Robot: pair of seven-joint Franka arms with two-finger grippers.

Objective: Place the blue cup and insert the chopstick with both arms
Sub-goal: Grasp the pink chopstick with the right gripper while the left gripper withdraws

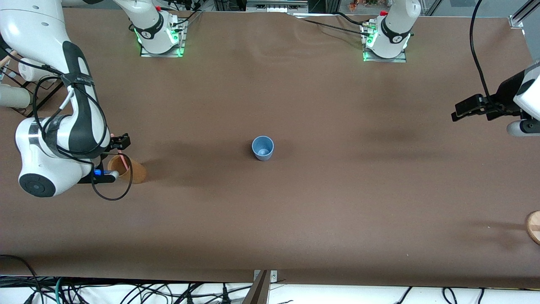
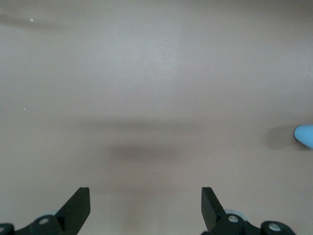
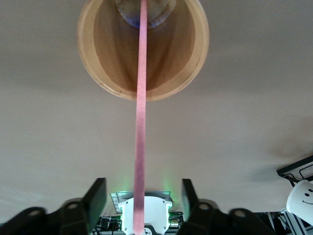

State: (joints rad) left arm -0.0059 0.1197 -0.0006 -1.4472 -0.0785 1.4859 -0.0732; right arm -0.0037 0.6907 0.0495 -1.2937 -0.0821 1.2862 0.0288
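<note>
The blue cup (image 1: pixel 263 147) stands upright and empty in the middle of the table; a sliver of it (image 2: pixel 304 134) shows in the left wrist view. The pink chopstick (image 1: pixel 122 158) (image 3: pixel 141 122) leans in a tan-orange cup (image 1: pixel 134 171) (image 3: pixel 102 44) toward the right arm's end of the table. My right gripper (image 1: pixel 120 155) (image 3: pixel 143 188) is level with the stick's upper part, one finger on each side with a gap to each, so it is open and not touching it. My left gripper (image 1: pixel 460 112) (image 2: pixel 145 205) hangs wide open over bare table at the left arm's end, holding nothing.
A round wooden piece (image 1: pixel 534 226) lies at the table's edge toward the left arm's end, nearer to the front camera. A wire rack (image 1: pixel 25 97) stands off the right arm's end of the table. Both arm bases (image 1: pixel 159 36) (image 1: pixel 386 40) sit along the back.
</note>
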